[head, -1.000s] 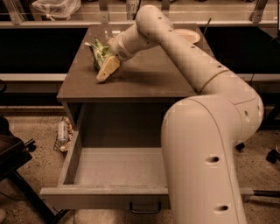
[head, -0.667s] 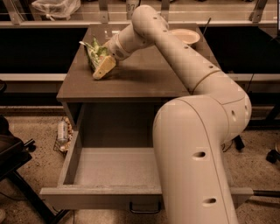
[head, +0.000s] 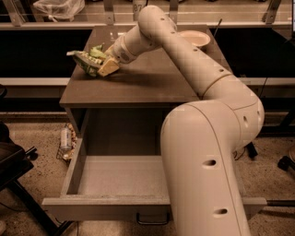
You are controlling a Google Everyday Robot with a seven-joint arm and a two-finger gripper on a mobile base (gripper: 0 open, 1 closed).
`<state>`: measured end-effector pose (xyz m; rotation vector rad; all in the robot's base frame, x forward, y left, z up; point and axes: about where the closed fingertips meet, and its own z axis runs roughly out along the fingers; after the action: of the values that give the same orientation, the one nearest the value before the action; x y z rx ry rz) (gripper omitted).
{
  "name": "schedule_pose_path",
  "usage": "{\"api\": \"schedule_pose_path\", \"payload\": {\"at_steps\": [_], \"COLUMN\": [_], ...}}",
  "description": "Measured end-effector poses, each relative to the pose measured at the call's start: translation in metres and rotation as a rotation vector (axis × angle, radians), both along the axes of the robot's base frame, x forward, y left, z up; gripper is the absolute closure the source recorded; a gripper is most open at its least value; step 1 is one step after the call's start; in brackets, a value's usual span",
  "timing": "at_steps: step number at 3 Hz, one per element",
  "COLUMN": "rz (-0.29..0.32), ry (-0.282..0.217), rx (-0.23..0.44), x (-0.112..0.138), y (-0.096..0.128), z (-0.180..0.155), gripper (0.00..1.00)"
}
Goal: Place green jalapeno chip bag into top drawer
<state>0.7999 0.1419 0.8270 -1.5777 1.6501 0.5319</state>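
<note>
The green jalapeno chip bag [head: 85,60] is a wrinkly green foil bag at the left edge of the brown tabletop [head: 138,85], jutting a little past the edge. My gripper [head: 103,63] is closing on the bag's right side, with a yellowish finger pad [head: 109,68] showing under it. The top drawer [head: 122,177] stands pulled open below the tabletop, its inside bare. Its front panel [head: 101,208] and dark handle [head: 152,220] face the camera. My arm hides the drawer's right part.
A white round bowl [head: 193,38] sits at the back right of the tabletop. A plastic bag [head: 57,8] lies on the shelf behind. Litter with a bottle [head: 66,140] lies on the floor left of the drawer. A black stand [head: 14,170] is at the lower left.
My gripper has nudged the chip bag a little leftward and is closing on it. The drawer has stayed open.
</note>
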Motion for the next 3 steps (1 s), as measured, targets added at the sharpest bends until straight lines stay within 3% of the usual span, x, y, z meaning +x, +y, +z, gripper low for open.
{"api": "schedule_pose_path", "payload": {"at_steps": [1,3], "rz": [0.0,0.022], "ry": [0.0,0.004], "rx": [0.0,0.04], "x": [0.0,0.0017], "y": [0.0,-0.0054], "z": [0.0011,0.0089], "gripper": [1.0,1.0]}}
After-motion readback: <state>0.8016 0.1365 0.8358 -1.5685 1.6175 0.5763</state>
